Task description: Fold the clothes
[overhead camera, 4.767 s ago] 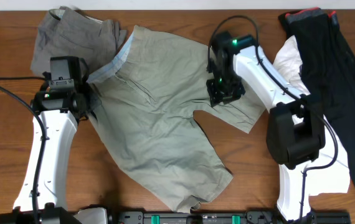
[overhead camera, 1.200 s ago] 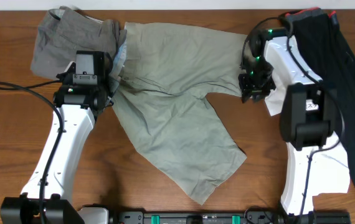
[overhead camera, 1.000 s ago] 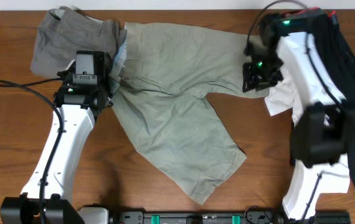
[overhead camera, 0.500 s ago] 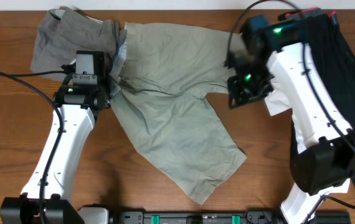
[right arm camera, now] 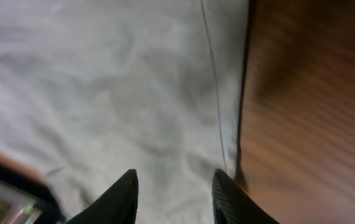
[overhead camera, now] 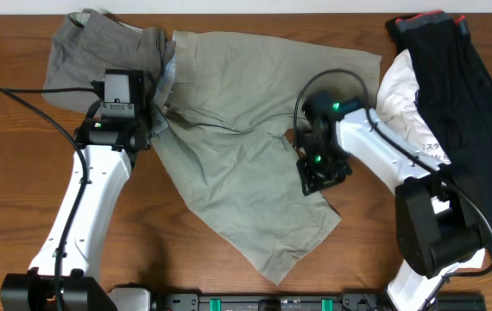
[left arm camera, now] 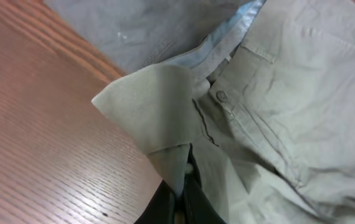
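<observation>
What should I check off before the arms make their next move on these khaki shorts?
1. Left jaws' hold: ok, shut on the khaki shorts at the waistband corner.
2. Right jaws ready to grasp: ok, open with nothing between them.
3. Right jaws' position: ok, above the near leg, just inside its edge, with bare table beside it.
4. Right jaws touching the cloth: cannot tell.
5. Shorts lying flat: not ok, wrinkled, and the waistband corner is folded over.
6. Shorts apart from other clothes: not ok, the waistband end lies against the grey-brown shorts.
</observation>
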Robot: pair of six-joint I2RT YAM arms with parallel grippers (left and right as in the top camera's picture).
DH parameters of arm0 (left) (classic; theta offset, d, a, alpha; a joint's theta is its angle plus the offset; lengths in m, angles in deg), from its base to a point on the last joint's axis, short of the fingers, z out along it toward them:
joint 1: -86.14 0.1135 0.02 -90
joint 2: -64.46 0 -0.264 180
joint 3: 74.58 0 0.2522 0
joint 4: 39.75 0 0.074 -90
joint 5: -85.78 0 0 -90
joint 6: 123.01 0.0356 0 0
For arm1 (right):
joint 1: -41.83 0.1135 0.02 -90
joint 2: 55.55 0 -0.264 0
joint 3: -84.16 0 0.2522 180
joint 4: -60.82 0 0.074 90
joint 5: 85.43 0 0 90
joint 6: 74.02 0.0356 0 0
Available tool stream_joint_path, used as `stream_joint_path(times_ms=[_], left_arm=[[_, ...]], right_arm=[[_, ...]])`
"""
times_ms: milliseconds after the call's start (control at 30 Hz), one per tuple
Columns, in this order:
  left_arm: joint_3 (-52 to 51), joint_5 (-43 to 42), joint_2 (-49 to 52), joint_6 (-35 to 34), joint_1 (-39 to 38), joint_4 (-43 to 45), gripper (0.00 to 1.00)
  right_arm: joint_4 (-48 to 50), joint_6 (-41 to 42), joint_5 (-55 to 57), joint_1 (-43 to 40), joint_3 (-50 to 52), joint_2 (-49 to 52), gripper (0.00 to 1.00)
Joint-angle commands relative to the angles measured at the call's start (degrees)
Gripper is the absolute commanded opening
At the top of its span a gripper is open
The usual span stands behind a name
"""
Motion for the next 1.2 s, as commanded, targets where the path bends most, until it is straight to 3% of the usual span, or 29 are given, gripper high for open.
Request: stream_joint_path(times_ms=[0, 167, 233, 300, 567, 967, 1167], left_arm=[[0.5, 1.6, 0.3, 5.3, -0.1, 0.3, 0.06], [0.5, 1.6, 0.3, 5.6, -0.1, 0.2, 0.06], [0.5, 1.6, 0.3, 5.6, -0.1, 0.2, 0.06], [0.5, 1.6, 0.3, 5.6, -0.1, 0.2, 0.06], [0.5, 1.5, 0.1, 5.6, -0.1, -2.0, 0.06], [0.5, 1.4, -0.1, 3.5, -0.1, -14.6, 0.06], [0.5, -5.2, -0.1, 2.8, -0.1, -20.3, 0.06]], right_arm=[[3.3, 1.3, 0.7, 1.3, 4.3, -1.8, 0.40], [9.8, 3.8, 3.8, 2.2, 9.8, -1.8, 0.39], [11.9, 5.1, 3.8, 2.4, 11.7, -1.8, 0.25], [14.4, 6.2, 3.8, 2.4, 13.7, -1.8, 0.01], [19.0, 14.0, 10.9, -0.2, 17.9, -1.8, 0.01], [22.6, 10.2, 10.6, -14.4, 16.9, -1.7, 0.01], [27.6, 8.5, 9.3, -18.2, 13.4, -1.7, 0.01]])
